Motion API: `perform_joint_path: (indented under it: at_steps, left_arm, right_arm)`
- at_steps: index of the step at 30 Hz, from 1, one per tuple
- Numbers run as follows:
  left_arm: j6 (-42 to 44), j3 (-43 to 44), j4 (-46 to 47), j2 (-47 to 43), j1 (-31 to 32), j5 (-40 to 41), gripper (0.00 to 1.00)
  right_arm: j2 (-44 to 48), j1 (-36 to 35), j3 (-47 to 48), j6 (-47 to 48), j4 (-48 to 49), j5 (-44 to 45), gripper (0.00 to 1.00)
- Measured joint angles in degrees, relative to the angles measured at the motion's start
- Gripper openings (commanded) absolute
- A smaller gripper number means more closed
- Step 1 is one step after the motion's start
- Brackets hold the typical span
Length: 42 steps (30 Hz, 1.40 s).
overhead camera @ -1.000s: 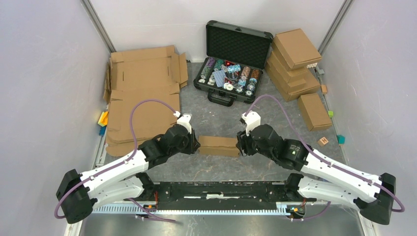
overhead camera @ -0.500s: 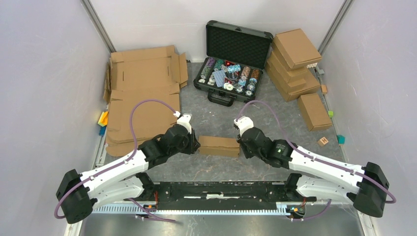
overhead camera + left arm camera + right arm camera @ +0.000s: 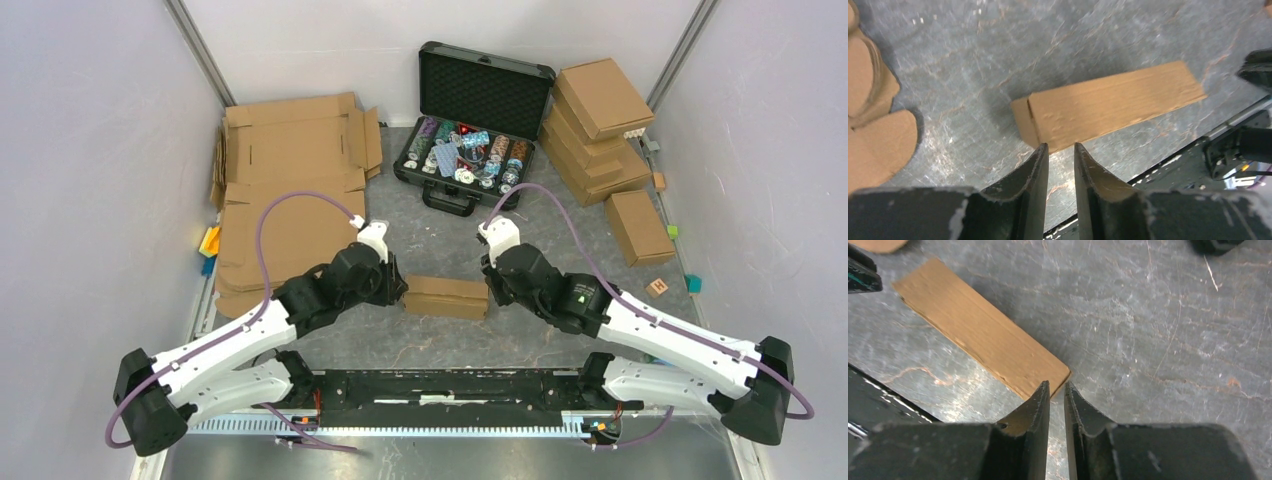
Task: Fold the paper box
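Large flat brown cardboard sheets (image 3: 290, 190) are lying at about 10 o'clock from the middle of the grey stone-patterned table (image 3: 440, 350). The left black two-finger gripper (image 3: 400, 290) is hovering low at the 9 o'clock end of the small plain brown corrugated paper box (image 3: 445, 296), its jaws standing narrowly parted and released, nothing between them, the tips just beside the box's end. The paper box itself is resting closed and flat on the table between the two arms, its long side running from 9 to 3 o'clock. An open black hard case (image 3: 480, 110) of coloured chips is sitting at its 12 o'clock. The right black two-finger gripper (image 3: 487, 288) is pointing at the box's 3 o'clock end, jaws barely apart and likewise grasping nothing. A stack of folded brown cardboard boxes (image 3: 600, 130) is standing at 2 o'clock
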State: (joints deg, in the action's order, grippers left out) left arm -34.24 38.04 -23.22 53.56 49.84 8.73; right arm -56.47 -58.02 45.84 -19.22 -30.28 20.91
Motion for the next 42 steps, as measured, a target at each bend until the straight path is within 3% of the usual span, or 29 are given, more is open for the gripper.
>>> perform_joint_path:
  at_steps: [3,7,13,21,33,42]
  left_arm:
    - [1.01,4.26,-2.10,0.02,-0.02,0.70,0.31]
    - [2.36,7.78,-1.55,0.83,-0.55,1.29,0.18]
    - [2.51,3.91,0.20,4.57,-0.63,0.00,0.02]
    - [1.84,-1.81,5.07,5.79,-0.74,-2.01,0.02]
    - [1.86,-1.14,3.56,5.31,-0.74,-2.01,0.02]
    - [1.86,-1.14,3.72,5.66,-0.74,-2.27,0.02]
  right_arm:
    - [0.11,0.00,1.51,0.50,0.83,-0.22,0.15]
    - [-0.37,0.00,0.57,0.59,1.55,-1.01,0.00]
    - [-0.39,0.00,-7.13,-0.48,4.13,-3.98,0.00]
    - [-0.70,0.00,-11.80,-1.33,4.50,-5.62,0.00]
    - [-0.66,0.00,-2.43,0.22,4.61,-6.54,0.00]
    - [-1.20,0.00,-9.92,-0.52,9.03,-6.01,0.00]
